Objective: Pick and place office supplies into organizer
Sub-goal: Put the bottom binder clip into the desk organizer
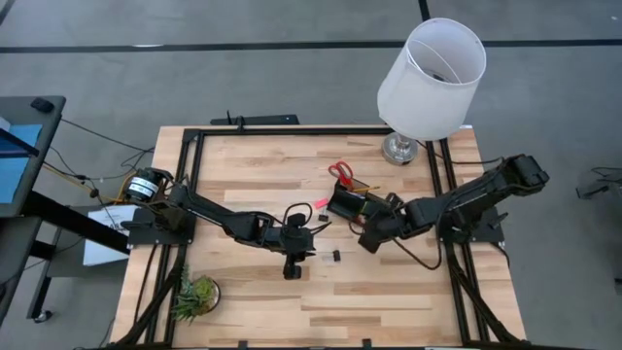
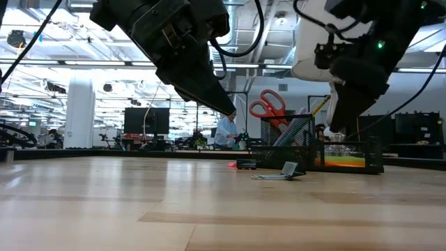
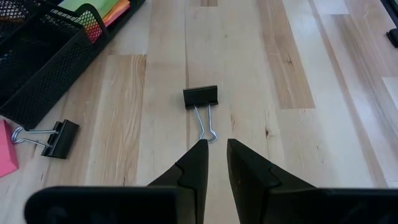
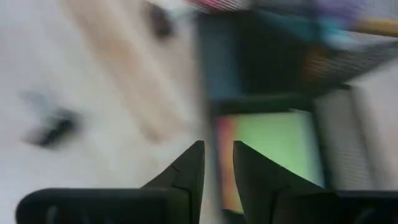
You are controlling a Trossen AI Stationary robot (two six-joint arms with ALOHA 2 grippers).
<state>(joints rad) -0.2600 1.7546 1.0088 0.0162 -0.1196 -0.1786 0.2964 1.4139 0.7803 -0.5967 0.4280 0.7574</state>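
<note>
The black mesh organizer (image 1: 348,204) stands at mid-table. Red-handled scissors (image 2: 268,104), pens and a pencil stand in its taller back section, and a lime green sticky-note pad (image 4: 273,143) lies in its tray. My right gripper (image 4: 219,158) hovers over the tray's edge, slightly open, with nothing between its fingers. My left gripper (image 3: 216,146) hangs above the table, narrowly open and empty. It points at a black binder clip (image 3: 200,96) lying flat with its wire handles toward the fingers. A second binder clip (image 3: 55,138) and a pink eraser (image 3: 5,155) lie near the organizer.
A white-shaded lamp (image 1: 431,73) stands at the table's far right behind the organizer. A small green plant (image 1: 197,295) sits near the front left corner. Bare wood lies along the near edge. A black frame (image 1: 194,175) runs round the table.
</note>
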